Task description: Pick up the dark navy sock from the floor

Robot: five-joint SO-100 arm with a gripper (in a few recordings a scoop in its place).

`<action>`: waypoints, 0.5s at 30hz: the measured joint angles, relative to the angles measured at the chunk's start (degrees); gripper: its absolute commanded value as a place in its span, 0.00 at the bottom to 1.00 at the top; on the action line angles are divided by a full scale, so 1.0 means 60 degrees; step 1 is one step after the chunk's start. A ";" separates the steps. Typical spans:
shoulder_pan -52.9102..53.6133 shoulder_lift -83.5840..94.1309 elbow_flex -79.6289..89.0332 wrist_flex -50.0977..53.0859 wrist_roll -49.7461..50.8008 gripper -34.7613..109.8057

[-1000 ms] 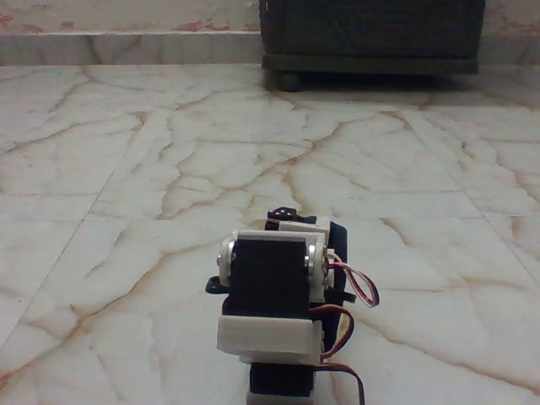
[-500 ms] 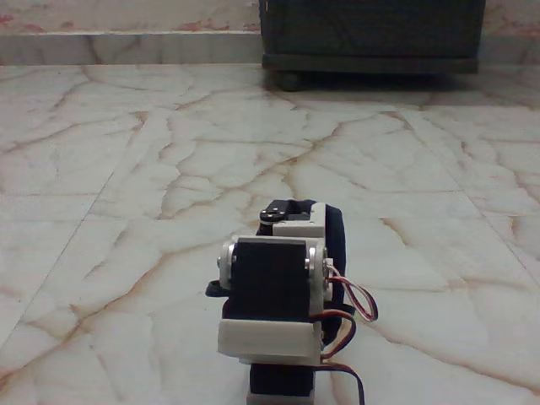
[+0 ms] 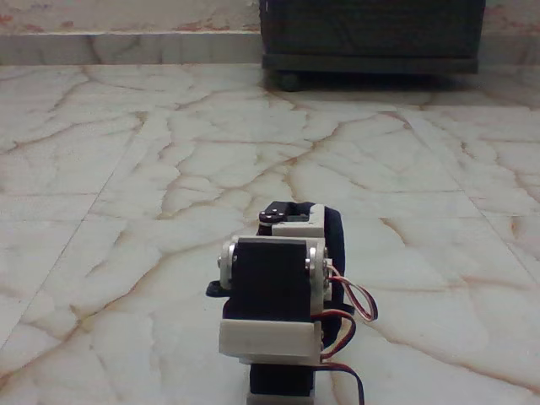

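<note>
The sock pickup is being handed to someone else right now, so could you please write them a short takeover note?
Gripper: hidden behind the arm's own body in the fixed view; open or shut cannot be told.
Sock: dark navy fabric shows at the right edge of the arm's upper joints, just beyond them, near the marble floor. Whether it is gripped or still lying on the tiles cannot be told from here.
Done: the arm is raised, with the gripper pointing level.
Left: confirm the grip, then lift the sock clear of the floor.
Beyond: a dark wooden cabinet stands at the far wall, well away.
</note>
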 measured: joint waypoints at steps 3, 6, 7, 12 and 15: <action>-0.0190 0.0000 0.0000 0.0000 0.0264 0.24; -0.0322 0.0000 0.0000 0.0000 0.0366 0.24; -0.0322 0.0000 0.0000 0.0000 0.0366 0.24; -0.0322 0.0000 0.0029 0.0000 0.0454 0.24; -0.0322 0.0000 0.0029 0.0000 0.0454 0.24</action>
